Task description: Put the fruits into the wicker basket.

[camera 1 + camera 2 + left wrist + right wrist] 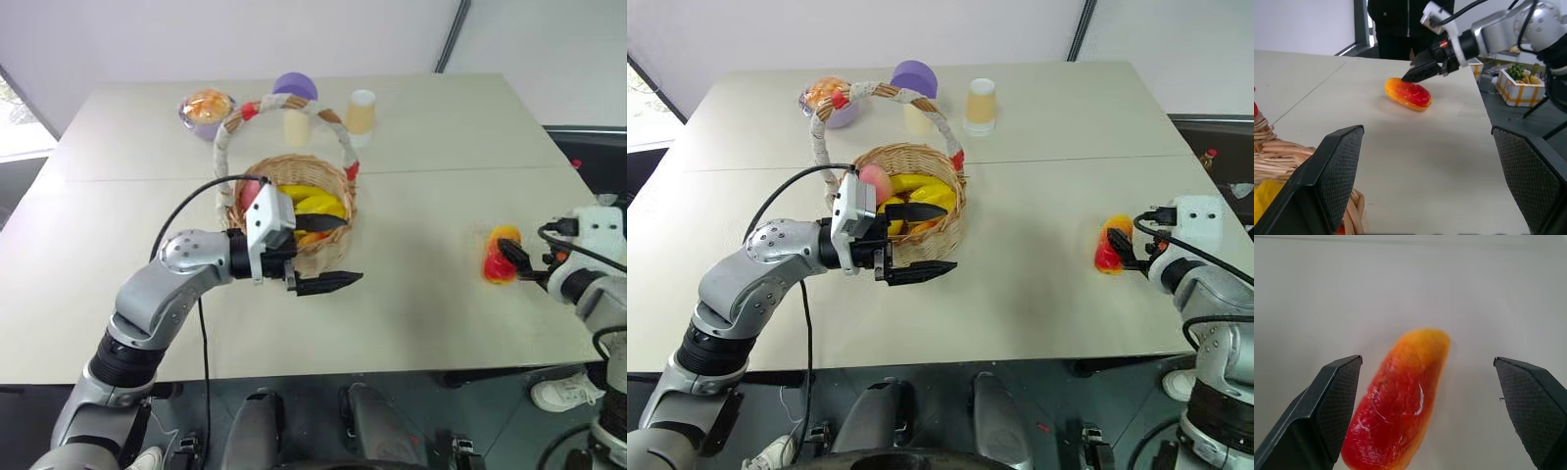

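My right tool [1427, 413] gapes wide around the mango [1398, 406] to grasp it; my left tool [320, 253], released, waits by the basket [328, 245].

– Where's the basket?

– The wicker basket [294, 211] stands upright mid-table, round and tan, its tall arched handle wrapped in white with red bands.

– What's in it?

– A yellow banana [312, 202] lies inside, and a pink peach [874, 181] sits against the wall on the robot's left.

– And the mango?

– The mango [501, 254], red fading to orange-yellow, lies on its side on the bare table, well apart from the basket on the robot's right.
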Robot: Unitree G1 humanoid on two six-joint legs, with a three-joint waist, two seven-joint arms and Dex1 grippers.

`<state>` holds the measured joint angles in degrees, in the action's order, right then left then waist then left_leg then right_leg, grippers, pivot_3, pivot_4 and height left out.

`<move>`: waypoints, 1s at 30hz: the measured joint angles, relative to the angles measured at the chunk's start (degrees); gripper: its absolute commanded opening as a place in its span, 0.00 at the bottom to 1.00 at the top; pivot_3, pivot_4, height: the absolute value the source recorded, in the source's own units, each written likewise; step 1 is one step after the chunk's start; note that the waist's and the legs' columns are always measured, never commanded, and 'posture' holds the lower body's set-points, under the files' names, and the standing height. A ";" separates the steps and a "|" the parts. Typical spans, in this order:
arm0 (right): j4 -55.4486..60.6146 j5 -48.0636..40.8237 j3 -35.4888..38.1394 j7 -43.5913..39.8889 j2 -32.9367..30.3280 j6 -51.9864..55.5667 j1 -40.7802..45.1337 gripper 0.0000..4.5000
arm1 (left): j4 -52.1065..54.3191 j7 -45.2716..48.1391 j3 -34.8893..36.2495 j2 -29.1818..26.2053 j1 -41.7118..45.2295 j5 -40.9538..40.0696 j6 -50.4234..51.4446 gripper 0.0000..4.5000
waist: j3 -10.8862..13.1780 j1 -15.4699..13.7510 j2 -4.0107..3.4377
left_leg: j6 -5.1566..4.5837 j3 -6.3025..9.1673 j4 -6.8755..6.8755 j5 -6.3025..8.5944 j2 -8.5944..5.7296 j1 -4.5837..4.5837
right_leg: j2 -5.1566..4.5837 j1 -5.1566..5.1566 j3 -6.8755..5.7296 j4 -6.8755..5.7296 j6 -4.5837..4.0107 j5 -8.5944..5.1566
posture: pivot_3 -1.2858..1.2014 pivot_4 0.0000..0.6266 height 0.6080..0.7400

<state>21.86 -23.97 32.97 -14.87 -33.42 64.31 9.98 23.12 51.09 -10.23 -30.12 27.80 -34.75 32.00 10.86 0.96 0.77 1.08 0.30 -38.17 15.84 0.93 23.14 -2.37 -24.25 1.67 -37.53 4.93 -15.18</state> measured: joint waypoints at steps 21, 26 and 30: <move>-5.54 0.70 -6.87 0.28 0.14 -1.81 2.07 0.41 | 2.54 -1.16 2.63 -2.55 -4.26 -0.35 0.18 1.00 | 0.01 0.07 -0.09 | 0.00 0.01 0.00 0.00 -0.03 0.04 | -0.06 -0.02 -0.01 0.01 0.02 0.00 | 0.52 0.24 1.00; 3.45 -0.46 -12.08 -9.73 -7.82 -9.51 2.13 0.41 | 2.54 -2.25 10.24 -3.71 -6.06 -4.48 1.53 1.00 | 0.00 0.04 -0.09 | 0.00 0.04 -0.02 0.00 0.00 0.05 | -0.04 -0.02 -0.06 0.02 0.03 -0.01 | 0.52 0.24 1.00; 11.66 -6.63 -20.33 -23.63 -10.69 -16.50 6.95 0.41 | 1.58 -2.58 22.30 -9.67 -10.35 -9.23 3.54 1.00 | 0.02 1.00 -0.10 | 0.00 0.14 0.01 0.00 0.13 -0.05 | 0.05 -0.04 -0.05 0.00 0.02 -0.01 | 0.52 0.24 1.00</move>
<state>33.53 -30.61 12.63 -38.50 -44.11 47.80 16.93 24.70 48.51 12.07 -39.79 17.45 -43.98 35.54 10.88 1.96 0.68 1.08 0.44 -38.16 15.85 1.05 23.09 -2.33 -24.30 1.63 -37.52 4.95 -15.19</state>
